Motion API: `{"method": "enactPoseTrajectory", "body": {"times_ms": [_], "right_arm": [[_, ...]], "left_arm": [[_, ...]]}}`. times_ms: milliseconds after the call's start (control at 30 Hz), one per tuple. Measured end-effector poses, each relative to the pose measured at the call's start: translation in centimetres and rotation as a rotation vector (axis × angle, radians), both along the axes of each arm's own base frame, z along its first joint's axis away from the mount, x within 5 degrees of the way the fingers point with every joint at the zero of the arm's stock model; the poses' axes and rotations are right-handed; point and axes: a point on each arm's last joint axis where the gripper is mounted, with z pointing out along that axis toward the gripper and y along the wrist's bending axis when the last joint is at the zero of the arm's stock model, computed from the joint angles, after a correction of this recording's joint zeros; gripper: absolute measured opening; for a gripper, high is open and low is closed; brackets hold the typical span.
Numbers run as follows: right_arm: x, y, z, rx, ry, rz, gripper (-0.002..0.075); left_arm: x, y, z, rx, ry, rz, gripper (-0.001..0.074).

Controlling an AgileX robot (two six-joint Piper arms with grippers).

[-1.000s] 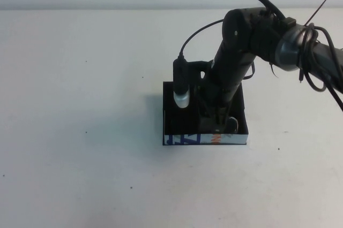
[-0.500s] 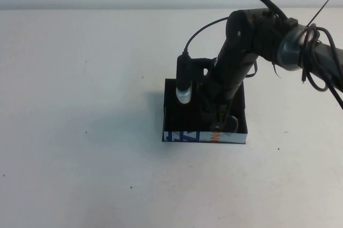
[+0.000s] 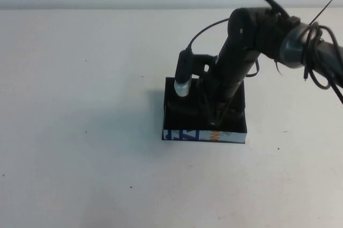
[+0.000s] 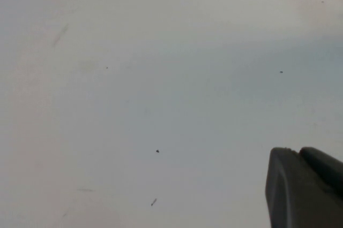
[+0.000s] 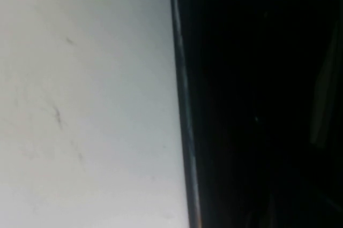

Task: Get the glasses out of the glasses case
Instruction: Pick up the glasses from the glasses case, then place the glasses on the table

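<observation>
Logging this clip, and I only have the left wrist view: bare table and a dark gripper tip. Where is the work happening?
Observer: In the high view the right gripper is down inside the case, mid-table.
Operator: Are the glasses out?
Observer: None lie on the table. The case's black inside hides them, even in the right wrist view.
Operator: And the left arm?
Observer: The left gripper shows only in your view, over bare table. The high view has no left arm in it.

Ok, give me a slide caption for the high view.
Right gripper reaches down into the glasses case on the white table; left gripper out of this view.
</observation>
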Motion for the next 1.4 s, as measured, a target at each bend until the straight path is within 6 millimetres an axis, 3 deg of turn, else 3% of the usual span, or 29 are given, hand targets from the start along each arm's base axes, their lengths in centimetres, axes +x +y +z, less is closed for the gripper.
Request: {"method": "enactPoseTrajectory", "body": {"times_ms": [167, 300, 433, 600, 700, 867, 1133, 1267, 1400], "right_arm": [[-1.3, -1.4, 6.2, 0.052, -0.066, -0.151, 0.0057], [-2.7, -4.5, 11.2, 0.123, -0.026, -0.418, 0.0057], [-3.5, -8.3, 12.7, 0.227, 0.113, -0.753, 0.0057], [-4.9, -13.6, 10.1, 0.181, 0.27, -1.083, 0.0057], [-6.4, -15.3, 8.2, 0.106, 0.291, -1.163, 0.0057], [-7.4, -15.3, 4.1, 0.162, 0.312, -1.236, 0.0057], [-6.6, -15.4, -1.3, 0.185, 0.32, -1.393, 0.0057], [-6.1, -15.6, -3.2, 0.151, 0.323, -1.438, 0.0057], [-5.7, -15.6, -3.6, 0.164, 0.31, -1.451, 0.0093]], "left_arm": [[0.0, 0.0, 0.0, 0.0, 0.0, 0.0, -0.0004], [0.0, 0.0, 0.0, 0.0, 0.0, 0.0, -0.0004], [0.0, 0.0, 0.0, 0.0, 0.0, 0.0, -0.0004], [0.0, 0.0, 0.0, 0.0, 0.0, 0.0, -0.0004], [0.0, 0.0, 0.0, 0.0, 0.0, 0.0, -0.0004], [0.0, 0.0, 0.0, 0.0, 0.0, 0.0, -0.0004], [0.0, 0.0, 0.0, 0.0, 0.0, 0.0, -0.0004], [0.0, 0.0, 0.0, 0.0, 0.0, 0.0, -0.0004], [0.0, 0.0, 0.0, 0.0, 0.0, 0.0, -0.0004]]}}
